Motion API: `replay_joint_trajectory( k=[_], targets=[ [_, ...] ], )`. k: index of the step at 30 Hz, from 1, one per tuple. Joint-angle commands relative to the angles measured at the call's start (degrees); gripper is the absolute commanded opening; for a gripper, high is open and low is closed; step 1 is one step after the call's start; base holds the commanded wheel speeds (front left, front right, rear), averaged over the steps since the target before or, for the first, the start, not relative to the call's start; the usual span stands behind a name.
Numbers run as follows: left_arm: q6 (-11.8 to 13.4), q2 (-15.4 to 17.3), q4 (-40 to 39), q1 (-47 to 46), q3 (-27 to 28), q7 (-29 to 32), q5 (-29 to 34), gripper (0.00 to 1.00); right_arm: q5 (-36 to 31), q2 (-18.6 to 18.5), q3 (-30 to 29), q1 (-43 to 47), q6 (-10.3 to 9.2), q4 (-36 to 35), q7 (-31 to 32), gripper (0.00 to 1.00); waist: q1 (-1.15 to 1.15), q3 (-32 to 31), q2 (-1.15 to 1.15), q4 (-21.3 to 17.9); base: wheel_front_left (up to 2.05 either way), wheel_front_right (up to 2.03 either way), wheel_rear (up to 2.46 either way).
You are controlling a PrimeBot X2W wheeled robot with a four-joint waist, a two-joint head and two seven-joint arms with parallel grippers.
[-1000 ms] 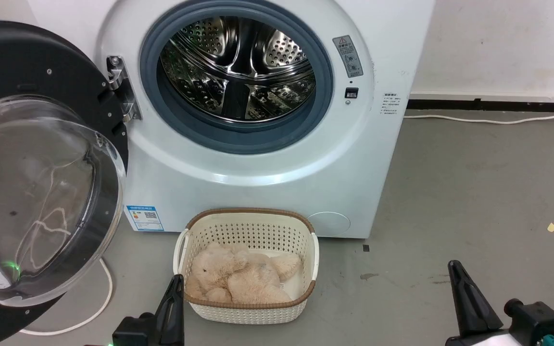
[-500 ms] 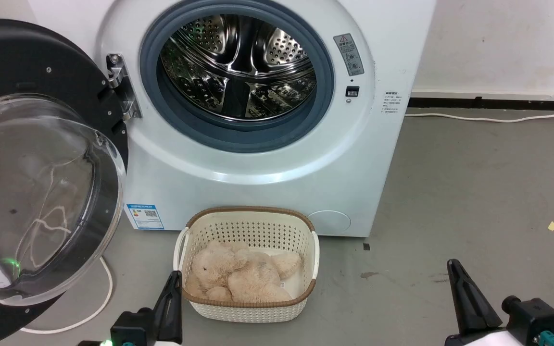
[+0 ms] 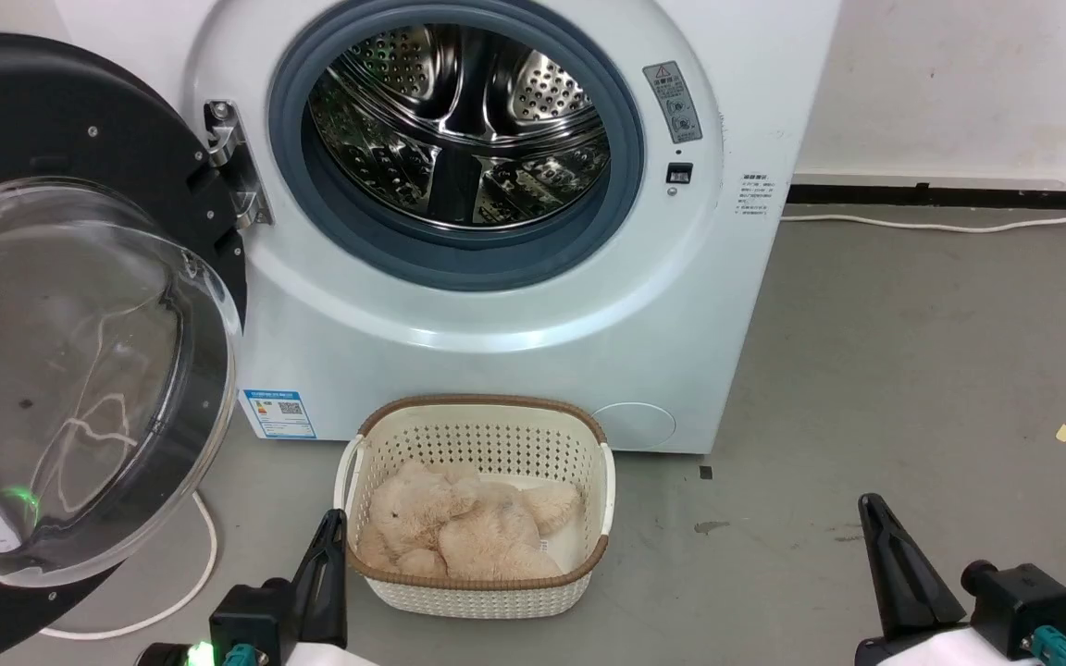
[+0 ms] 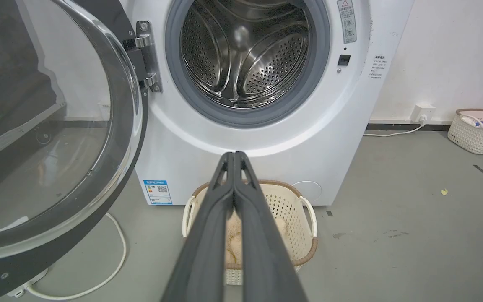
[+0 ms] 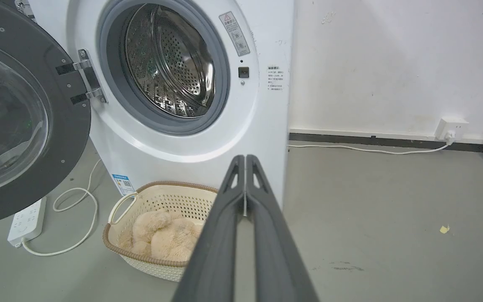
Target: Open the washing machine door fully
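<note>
The white washing machine (image 3: pixel 514 324) (image 4: pixel 333 138) (image 5: pixel 262 126) fills the upper middle, its steel drum (image 3: pixel 459 125) bare inside the grey gasket. The black washing machine door (image 3: pixel 61 314) (image 4: pixel 48 138) (image 5: pixel 19 121) hangs swung out to the left on its metal hinge (image 3: pixel 232 166), its clear glass bowl bulging toward me. My left gripper (image 3: pixel 337 520) (image 4: pixel 234 156) sits low, just left of the basket, fingers shut and empty. At the lower right, over bare floor, my right gripper (image 3: pixel 868 504) (image 5: pixel 245 159) is shut on nothing.
A cream basket (image 3: pixel 477 509) with a beige plush toy (image 3: pixel 459 532) stands on the floor before the machine. A white cable (image 3: pixel 172 592) and power strip (image 5: pixel 27 222) lie under the door. Another basket (image 4: pixel 476 130) stands by the far right wall. Grey floor (image 3: pixel 912 370) stretches right.
Both grippers have edged slightly up into the head view. The door and basket stay as they were.
</note>
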Motion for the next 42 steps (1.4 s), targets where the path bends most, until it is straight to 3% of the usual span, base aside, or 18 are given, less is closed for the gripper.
replay_joint_trajectory(
  k=[1,42],
  targets=[
    [-0.2,-0.3,-0.3,-0.7,0.5,0.3,0.6,0.00,-0.7,0.1,-0.1,-0.9,0.02,-0.3,0.4,0.00,0.00,0.0,0.00,0.0,0.00,0.00,0.00],
    [-4.1,-3.1,-1.9,-2.1,6.1,5.1,5.7,0.00,-3.8,0.1,-0.5,-2.8,0.03,-1.0,4.5,0.00,0.00,0.8,0.00,0.2,0.00,0.00,0.00]
  ],
)
